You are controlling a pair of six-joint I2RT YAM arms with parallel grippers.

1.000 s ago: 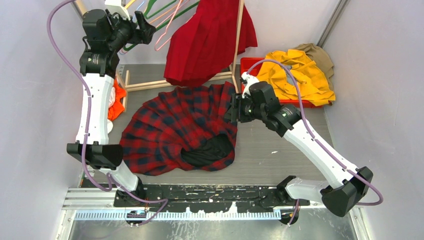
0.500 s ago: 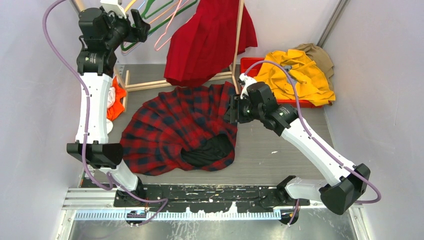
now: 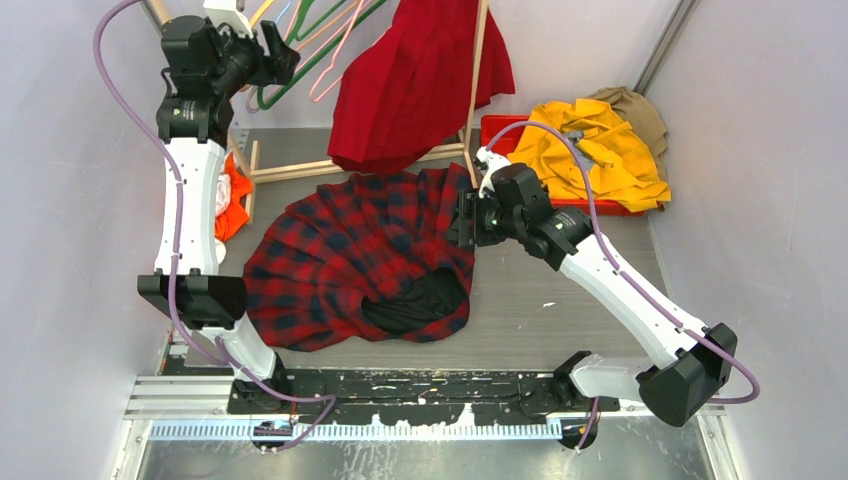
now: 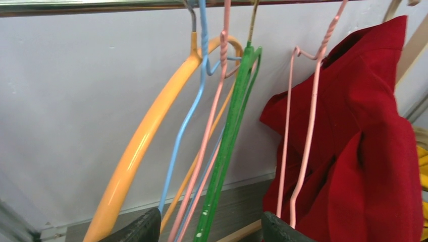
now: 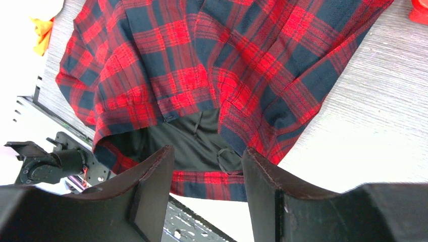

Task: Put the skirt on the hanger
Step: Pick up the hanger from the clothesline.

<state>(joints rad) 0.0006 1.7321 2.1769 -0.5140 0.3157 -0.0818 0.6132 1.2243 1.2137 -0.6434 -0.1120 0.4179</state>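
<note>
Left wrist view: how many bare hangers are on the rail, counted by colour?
Orange hanger: 1
Blue hanger: 1
Pink hangers: 2
Green hanger: 1
Total: 5

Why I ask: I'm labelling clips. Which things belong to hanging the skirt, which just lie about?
Job: plaid skirt, yellow-orange hanger.
Lying about: yellow clothes, red bin, green hanger, blue hanger, pink hanger, orange cloth.
</note>
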